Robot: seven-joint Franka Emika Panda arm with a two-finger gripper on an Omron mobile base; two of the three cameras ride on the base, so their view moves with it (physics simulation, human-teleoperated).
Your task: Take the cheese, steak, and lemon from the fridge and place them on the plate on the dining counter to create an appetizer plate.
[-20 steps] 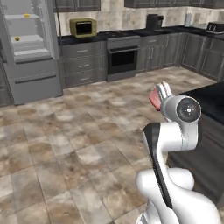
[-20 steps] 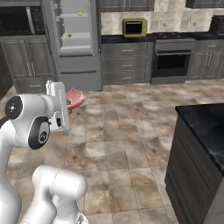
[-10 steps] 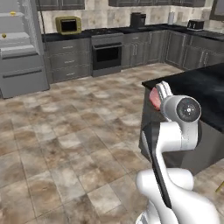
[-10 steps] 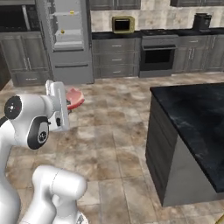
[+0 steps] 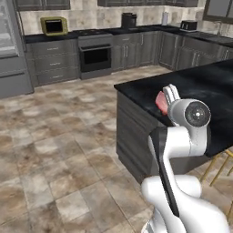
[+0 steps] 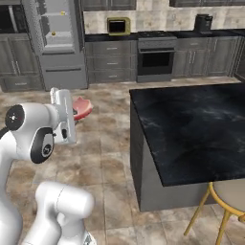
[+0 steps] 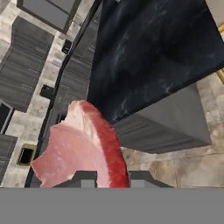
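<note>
Gripping the steak [image 7: 81,148], the gripper [image 7: 111,177] has its two dark fingertips drawn in narrowly against the slab, which rises from between them toward 12 o'clock in the hand view. Seen from the right base view, the steak [image 6: 81,108] sticks out at 3 o'clock of the gripper [image 6: 72,115], above the tiled floor [image 6: 110,158] and short of the dining counter [image 6: 191,129]. From the left base view, the steak [image 5: 161,103] shows at 10 o'clock of the round wrist housing, in front of the dining counter's [image 5: 150,88] near edge. A gold-legged stool [image 6: 225,201] stands at the counter's near side. The fridge [image 6: 60,43] stands against the far wall at 11 o'clock in the right base view, its shelves visible, with a small yellow item [image 6: 53,33] on one; whether lemon or cheese cannot be told
</note>
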